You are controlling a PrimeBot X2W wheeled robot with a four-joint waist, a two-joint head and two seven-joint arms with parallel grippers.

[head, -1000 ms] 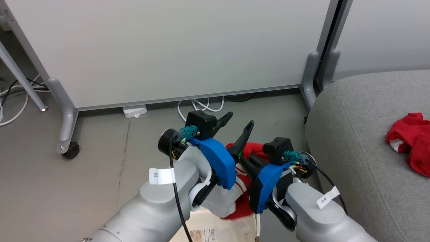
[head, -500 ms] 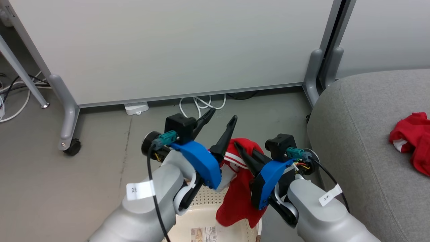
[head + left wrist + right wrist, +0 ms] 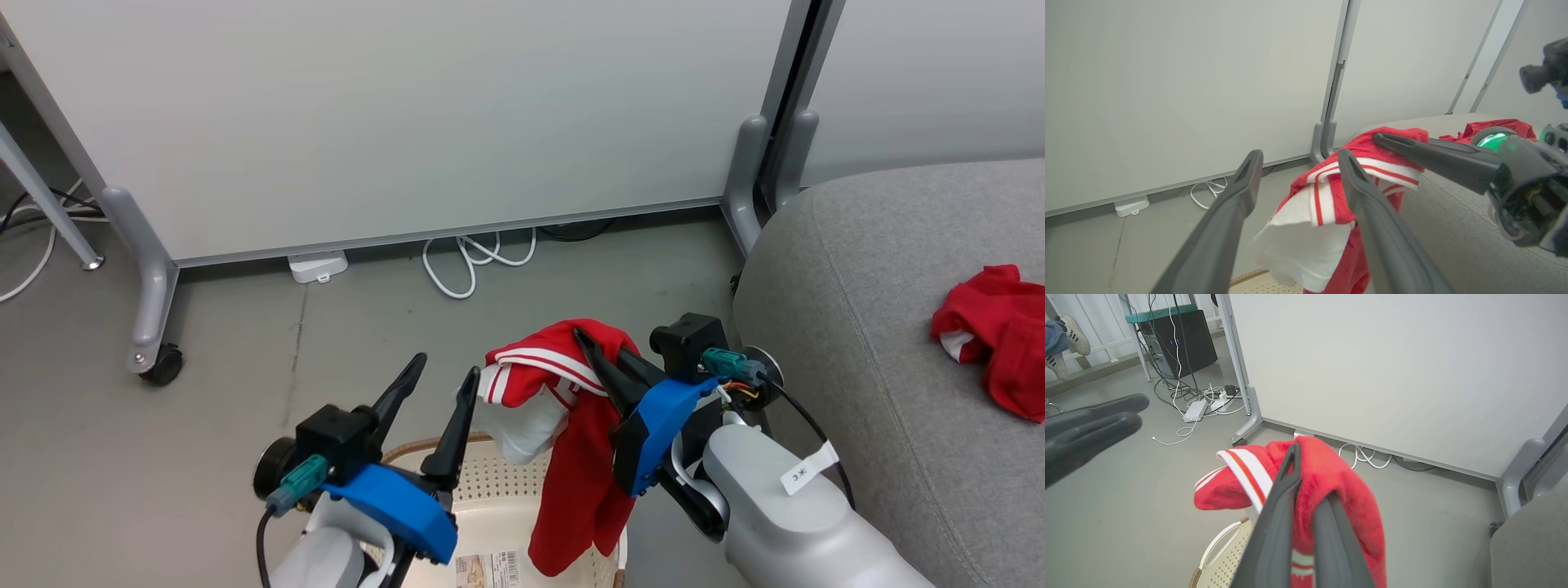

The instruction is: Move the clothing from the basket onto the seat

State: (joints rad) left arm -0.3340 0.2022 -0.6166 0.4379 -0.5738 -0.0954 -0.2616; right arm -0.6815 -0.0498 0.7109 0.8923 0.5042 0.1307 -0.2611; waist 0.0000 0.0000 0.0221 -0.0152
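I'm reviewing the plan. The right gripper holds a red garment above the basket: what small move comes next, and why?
Probably swing the right gripper rightward to the seat, fingers shut. The garment hangs from it over the basket; the seat, with the other garment on it, lies to the right; the left gripper is open, clear of the garment.

You face a grey partition panel (image 3: 392, 122) on a black caster (image 3: 163, 365); a coiled white cable (image 3: 469, 261) and a small white box (image 3: 317, 266) lie at its foot. Farther off you see a black computer tower (image 3: 1184, 339) and a person's shoe (image 3: 1079, 328).
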